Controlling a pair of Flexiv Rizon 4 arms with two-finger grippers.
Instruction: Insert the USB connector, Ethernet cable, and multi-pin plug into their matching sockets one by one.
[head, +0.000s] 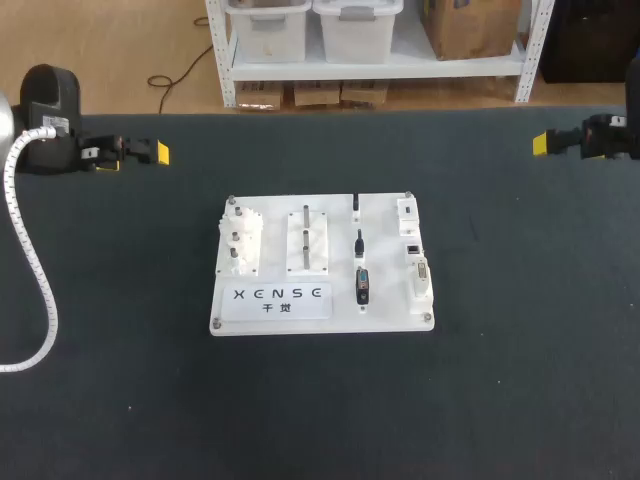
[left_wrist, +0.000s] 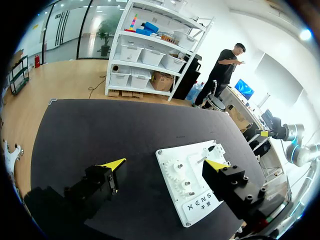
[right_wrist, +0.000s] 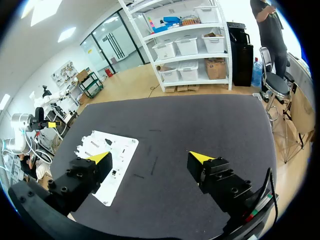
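Matt dark cloth table (head: 120, 380), glossy white plastic board (head: 320, 312)

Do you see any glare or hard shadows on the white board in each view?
Head view: the white board is evenly lit, without glare, only faint shadows beside its raised parts. Left wrist view: bright, no hard shadow on it. Right wrist view: likewise, no glare.

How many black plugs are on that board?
3, in a column right of the white board's middle: slim plug at back, small plug midway, wide plug in front.
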